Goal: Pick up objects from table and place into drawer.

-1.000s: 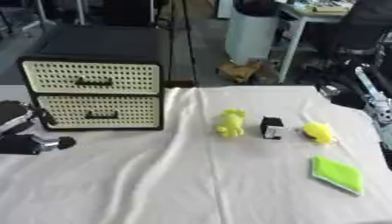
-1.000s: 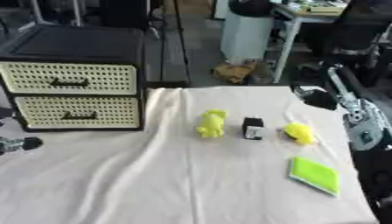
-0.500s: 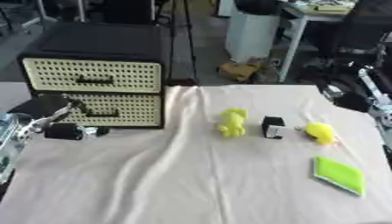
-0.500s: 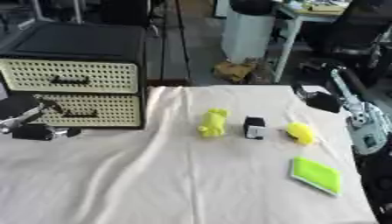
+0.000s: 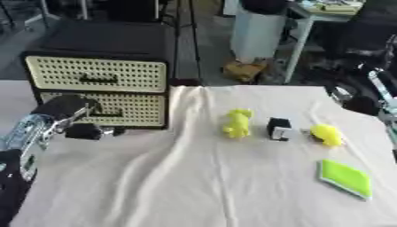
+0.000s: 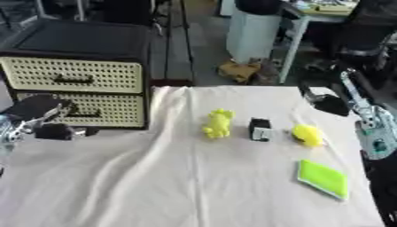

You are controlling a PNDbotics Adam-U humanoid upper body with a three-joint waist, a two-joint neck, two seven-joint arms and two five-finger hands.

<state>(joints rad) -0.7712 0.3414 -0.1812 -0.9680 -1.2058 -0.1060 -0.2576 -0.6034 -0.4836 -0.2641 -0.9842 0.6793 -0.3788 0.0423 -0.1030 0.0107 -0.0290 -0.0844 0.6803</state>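
Observation:
A black drawer unit (image 5: pixel 97 44) with two cream perforated drawers stands at the table's back left; both drawers are closed. My left hand (image 5: pixel 83 131) is just in front of the lower drawer (image 5: pixel 139 111), at the left end of its handle, fingers stretched toward it and holding nothing. On the cloth lie a yellow toy figure (image 5: pixel 238 123), a small black and white box (image 5: pixel 278 128), a yellow rounded object (image 5: pixel 327 134) and a flat green pad (image 5: pixel 345 177). My right hand (image 6: pixel 328 103) is a dark shape at the table's right edge, beyond the yellow rounded object.
A cream cloth (image 5: pixel 194 177) with folds covers the table. My silver right forearm (image 6: pixel 372 131) runs along the right edge. Behind the table stand a white bin (image 5: pixel 260 31), a cardboard box (image 5: pixel 244 71) and office chairs.
My left arm has come down a little and moved right, up to the front of the lower drawer. The right arm and the objects have stayed put.

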